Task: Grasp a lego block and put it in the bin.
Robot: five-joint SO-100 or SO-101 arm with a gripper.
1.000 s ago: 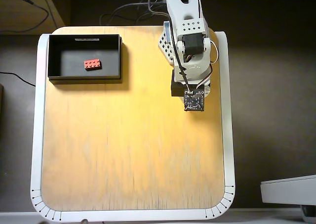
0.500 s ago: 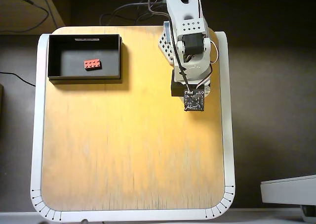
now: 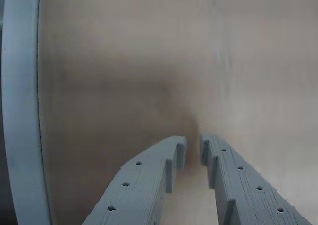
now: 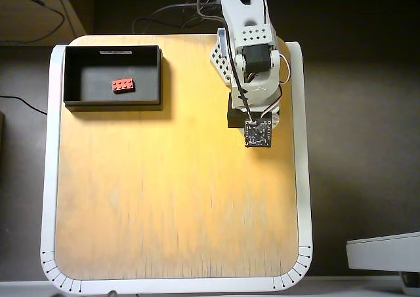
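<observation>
The red lego block point(image 4: 123, 84) lies flat on the floor of the black bin point(image 4: 72, 74), which stands at the table's back left corner in the overhead view. My arm point(image 4: 252, 67) is folded at the back right, well apart from the bin, and its body hides the fingertips there. In the wrist view my gripper point(image 3: 193, 148) points at bare wood. Its grey fingers point(image 3: 149, 180) are drawn together with only a narrow slit between the tips and nothing in it. Neither block nor bin shows in the wrist view.
The wooden table point(image 4: 170, 192) has a white rim point(image 4: 303, 179), which also shows at the left edge of the wrist view point(image 3: 20, 111). Cables point(image 4: 170, 21) lie behind the table. A pale grey object point(image 4: 384, 251) sits off the table at the lower right.
</observation>
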